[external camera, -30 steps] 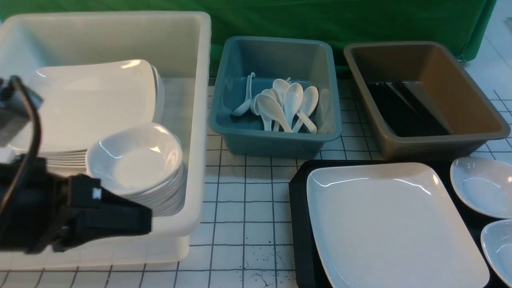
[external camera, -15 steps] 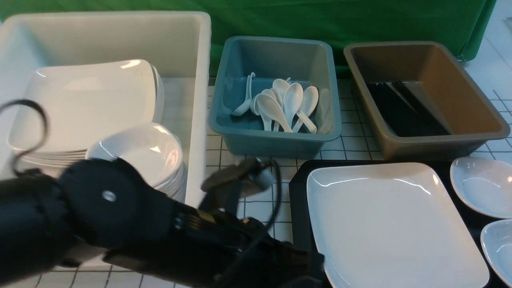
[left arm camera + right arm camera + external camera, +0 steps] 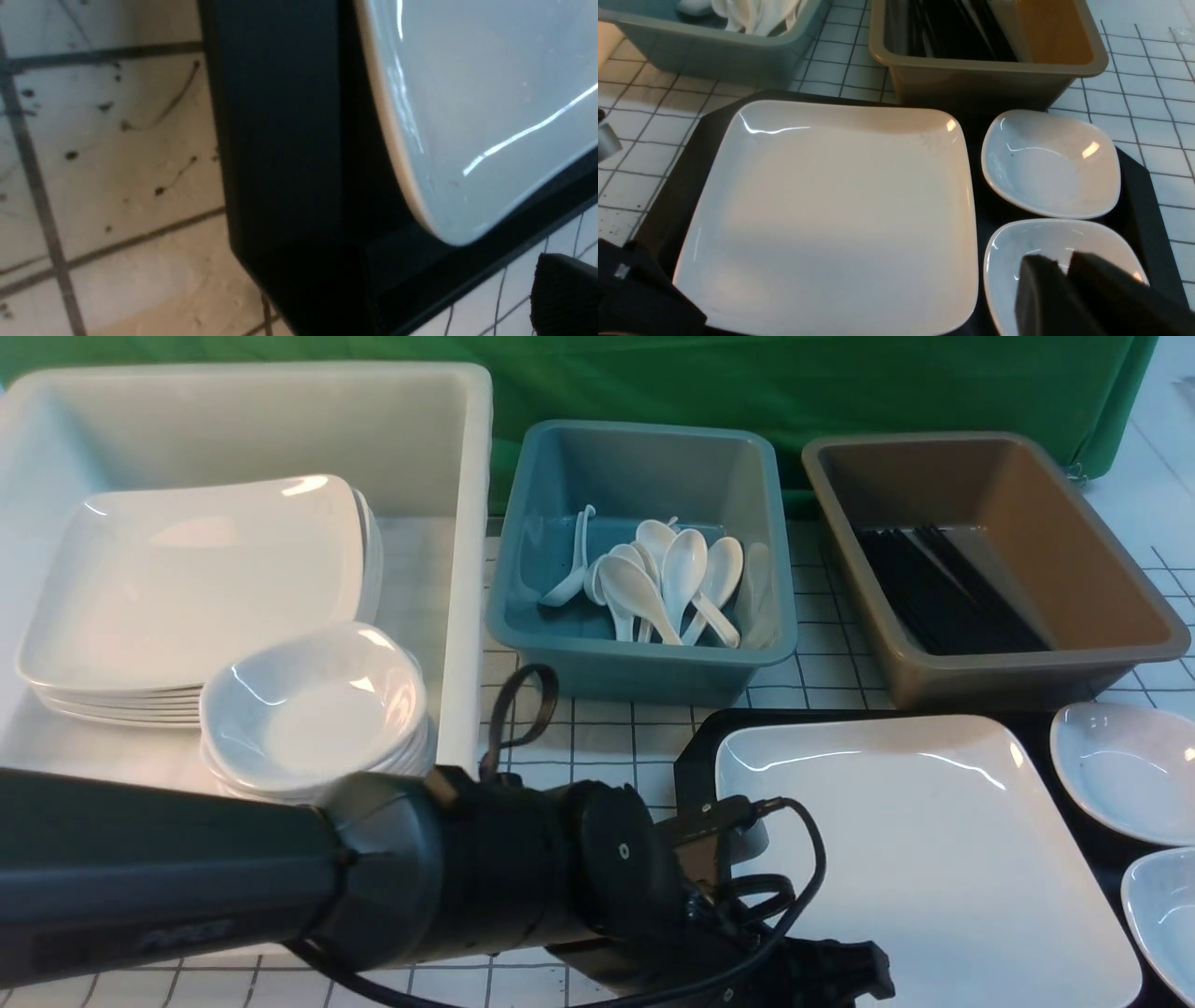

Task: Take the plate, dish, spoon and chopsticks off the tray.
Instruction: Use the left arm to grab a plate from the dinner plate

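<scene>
The large white plate [image 3: 915, 859] [image 3: 831, 219] lies on the black tray [image 3: 695, 775] [image 3: 1134, 186]. Two small white dishes [image 3: 1125, 770] [image 3: 1167, 915] sit on the tray to the plate's right. My left gripper [image 3: 822, 978] is low at the tray's near left corner, beside the plate's edge [image 3: 490, 93]. Only one of its fingers [image 3: 565, 294] shows, far to one side, so the jaws stand open and empty. My right gripper [image 3: 1064, 261] hovers over the nearer dish [image 3: 1008, 261] with a narrow gap between its tips and nothing in it. No spoon or chopsticks show on the tray.
A big white tub [image 3: 467, 616] at the left holds stacked plates and small dishes. Behind the tray, a teal tub [image 3: 644, 663] holds white spoons and a brown tub [image 3: 1008, 681] holds black chopsticks. The left arm [image 3: 280, 877] lies across the near table.
My left arm has swung right from in front of the white tub to the tray's near left corner. The plate and dishes have not moved.
</scene>
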